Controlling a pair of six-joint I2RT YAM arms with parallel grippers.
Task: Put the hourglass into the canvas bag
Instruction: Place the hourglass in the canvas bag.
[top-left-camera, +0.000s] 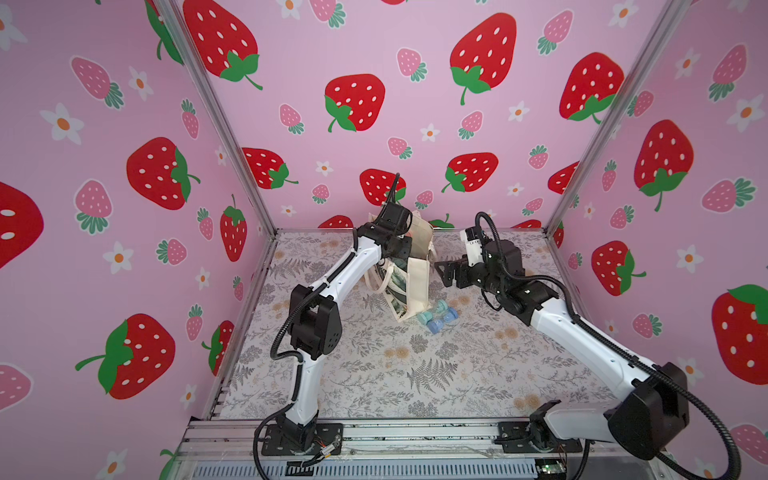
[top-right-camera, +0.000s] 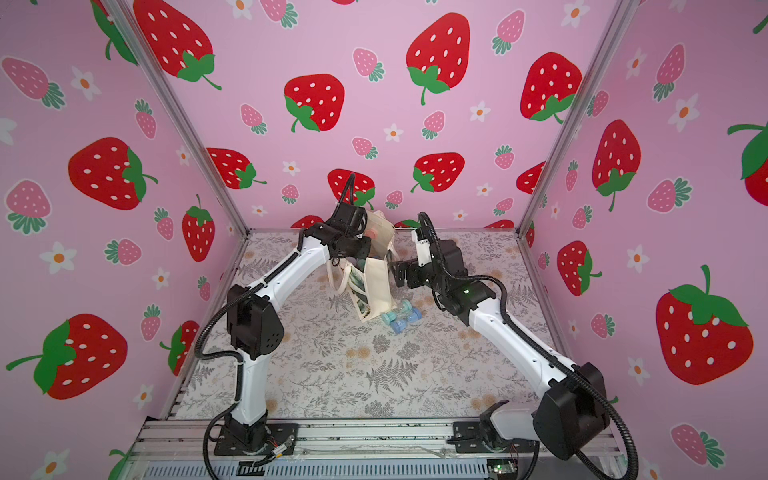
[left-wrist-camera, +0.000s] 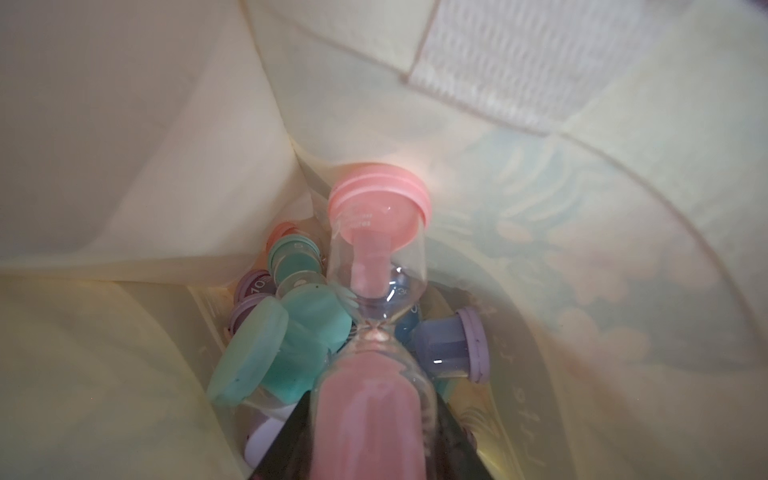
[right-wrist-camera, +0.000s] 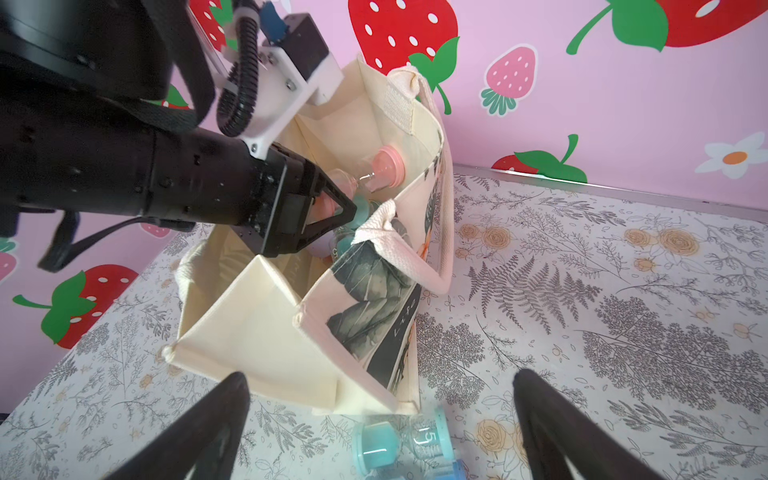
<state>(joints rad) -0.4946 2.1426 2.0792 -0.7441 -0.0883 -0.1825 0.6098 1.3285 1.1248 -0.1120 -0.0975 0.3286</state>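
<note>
Pink hourglass hung inside the canvas bag, long axis pointing down into it, cap leading, left gripper pinched its near bulb, teal hourglass and purple hourglass crowded beneath, two blue-green hourglasses lay outside the bag's base, right gripper gaped beside the bag.

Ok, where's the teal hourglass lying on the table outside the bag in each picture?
Both top views: the teal hourglass lies mid-picture on the table, at the bag's near bottom corner, beside a blue hourglass.
Left wrist view: not in it; that view looks inside the bag.
Right wrist view: at the bottom edge, middle, just below the bag.
Shared landmark: the cream bag, right beside it.
</note>
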